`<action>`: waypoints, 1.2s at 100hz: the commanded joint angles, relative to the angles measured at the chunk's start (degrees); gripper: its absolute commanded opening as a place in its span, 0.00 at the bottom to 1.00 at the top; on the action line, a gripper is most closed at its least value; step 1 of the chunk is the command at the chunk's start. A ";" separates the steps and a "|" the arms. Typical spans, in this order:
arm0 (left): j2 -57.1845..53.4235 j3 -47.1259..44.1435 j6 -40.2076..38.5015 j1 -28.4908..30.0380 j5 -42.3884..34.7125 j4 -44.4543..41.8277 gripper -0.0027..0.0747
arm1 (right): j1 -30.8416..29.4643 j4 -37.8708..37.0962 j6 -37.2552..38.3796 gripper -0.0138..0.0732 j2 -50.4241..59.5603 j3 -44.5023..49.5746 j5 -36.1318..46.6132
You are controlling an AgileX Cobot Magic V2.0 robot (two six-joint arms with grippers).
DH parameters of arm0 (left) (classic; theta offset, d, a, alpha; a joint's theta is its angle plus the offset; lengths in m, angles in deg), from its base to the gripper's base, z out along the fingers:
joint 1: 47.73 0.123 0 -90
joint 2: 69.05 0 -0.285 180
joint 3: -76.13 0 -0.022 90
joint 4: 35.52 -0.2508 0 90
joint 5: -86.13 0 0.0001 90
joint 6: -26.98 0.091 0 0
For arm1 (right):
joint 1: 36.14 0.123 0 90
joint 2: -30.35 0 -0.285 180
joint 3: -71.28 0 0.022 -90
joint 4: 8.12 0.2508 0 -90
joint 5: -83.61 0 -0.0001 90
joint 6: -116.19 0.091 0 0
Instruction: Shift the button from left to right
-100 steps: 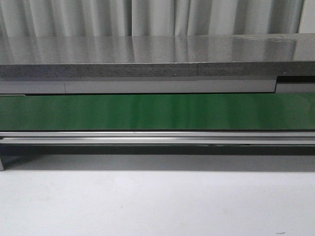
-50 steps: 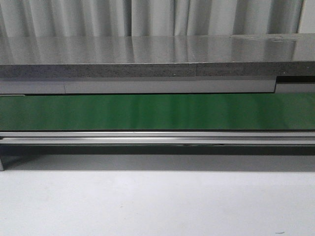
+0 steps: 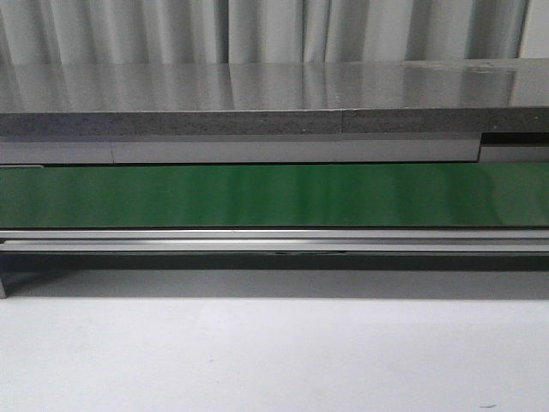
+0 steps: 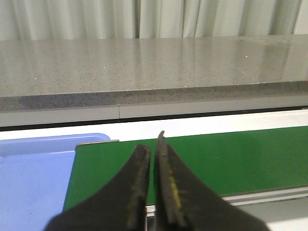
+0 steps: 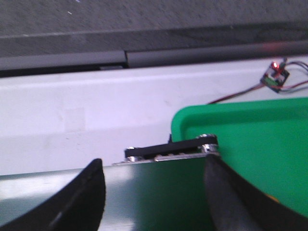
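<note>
An orange thing, likely the button, shows in part by my right gripper. My left gripper (image 4: pixel 152 144) is shut and empty, its two dark fingers pressed together above the left end of the green conveyor belt (image 4: pixel 231 154), beside a blue tray (image 4: pixel 33 178). My right gripper (image 5: pixel 154 163) is open and empty, its fingers spread above the belt's right end (image 5: pixel 154 192), next to a green tray (image 5: pixel 260 139). Neither gripper shows in the front view, where the belt (image 3: pixel 274 196) runs across the full width.
A grey stone counter (image 3: pixel 274 99) stands behind the belt, with curtains beyond it. A metal rail (image 3: pixel 274 240) edges the belt's front, and the white table (image 3: pixel 274 352) lies below. A small circuit board with a red light and wires (image 5: pixel 275 76) sits behind the green tray.
</note>
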 commanded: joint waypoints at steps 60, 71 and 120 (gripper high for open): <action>0.61 1.68 -0.23 -0.45 -5.01 0.50 0.04 | 7.45 0.16 -0.41 0.65 43.17 30.97 14.66; 0.61 1.68 -0.23 -0.45 -5.01 0.50 0.04 | 7.45 -0.06 -0.41 0.64 49.55 35.62 14.61; 0.61 1.68 -0.23 -0.45 -5.01 0.50 0.04 | 7.45 -0.06 -0.41 0.24 57.58 42.39 14.67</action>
